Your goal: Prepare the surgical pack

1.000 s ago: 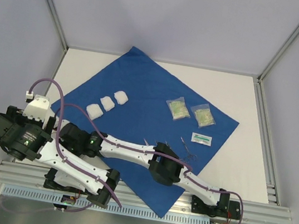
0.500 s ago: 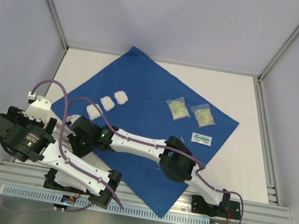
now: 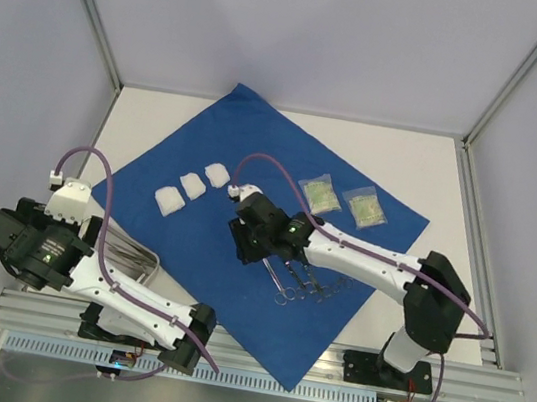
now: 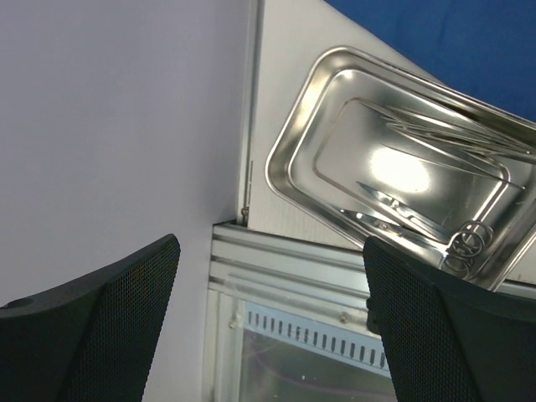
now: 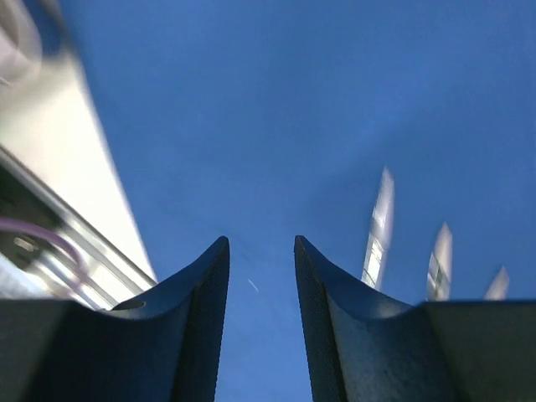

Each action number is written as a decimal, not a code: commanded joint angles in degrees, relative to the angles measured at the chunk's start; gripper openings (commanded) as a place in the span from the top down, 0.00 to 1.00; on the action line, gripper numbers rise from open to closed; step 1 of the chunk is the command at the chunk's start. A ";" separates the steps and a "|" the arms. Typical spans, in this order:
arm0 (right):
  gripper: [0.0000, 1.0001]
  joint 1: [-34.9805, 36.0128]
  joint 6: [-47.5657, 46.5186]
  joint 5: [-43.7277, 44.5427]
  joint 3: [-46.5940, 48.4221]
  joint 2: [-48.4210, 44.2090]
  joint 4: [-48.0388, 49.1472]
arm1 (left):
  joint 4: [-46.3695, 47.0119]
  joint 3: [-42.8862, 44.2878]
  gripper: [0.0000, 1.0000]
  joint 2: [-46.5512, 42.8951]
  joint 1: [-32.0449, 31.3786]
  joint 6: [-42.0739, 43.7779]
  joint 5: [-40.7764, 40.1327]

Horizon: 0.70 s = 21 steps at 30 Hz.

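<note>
**Right arm swings from tray to middle of drape**

Swung clear of the worktop's near-left corner within the last second, the right gripper now hangs low over the surgical pack, its fingers parted a little with only blue cloth showing between them. The pack lies spread flat and cornerwise across the middle of the worktop, one corner lapping the near edge. Steel instruments lie on it just beside the right arm, three gauze pads and two packets farther back. The left gripper, spread wide and empty, hovers over the steel tray in the near-left corner, scissors inside it
</note>
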 commanded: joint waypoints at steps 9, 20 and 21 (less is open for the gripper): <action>0.57 -8.73 0.24 4.03 -23.87 -15.53 -2.65 | -13.70 -8.74 0.00 0.62 0.41 0.84 -2.95; 0.59 -8.91 -2.22 -1.60 -22.57 -10.35 1.93 | -3.26 -21.91 0.00 1.58 0.41 0.14 -9.71; 0.60 -8.83 -2.48 -1.51 -22.21 -9.56 1.84 | -1.93 -23.07 0.00 1.76 0.41 0.05 -10.41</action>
